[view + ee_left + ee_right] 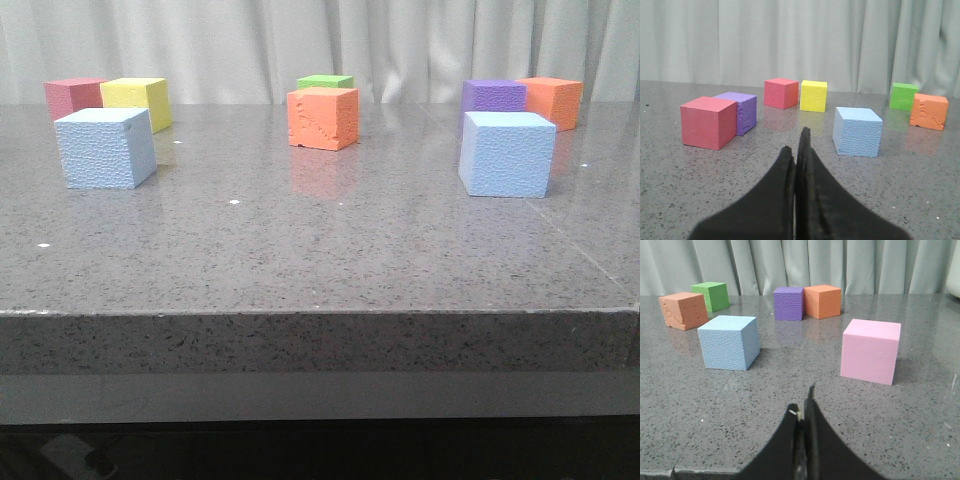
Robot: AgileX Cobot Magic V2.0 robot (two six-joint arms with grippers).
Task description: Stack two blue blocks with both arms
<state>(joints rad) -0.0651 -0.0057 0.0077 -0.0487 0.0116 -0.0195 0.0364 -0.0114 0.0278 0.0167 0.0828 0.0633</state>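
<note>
Two pale blue blocks stand far apart on the grey stone table. One blue block [104, 147] is at the left, also in the left wrist view [857, 131]. The other blue block [506, 152] is at the right, also in the right wrist view [729, 342]. My left gripper [798, 145] is shut and empty, low over the table, short of its block and a little to one side. My right gripper [802, 405] is shut and empty near the table's front edge, short of its block. Neither gripper shows in the front view.
Other cubes stand around: red [72, 97] and yellow [137, 101] behind the left blue block, orange [323, 117] and green [325, 82] mid-back, purple [493, 97] and orange [553, 100] behind the right one. A red cube [707, 121], purple cube [741, 112] and pink cube [871, 350] show in wrist views.
</note>
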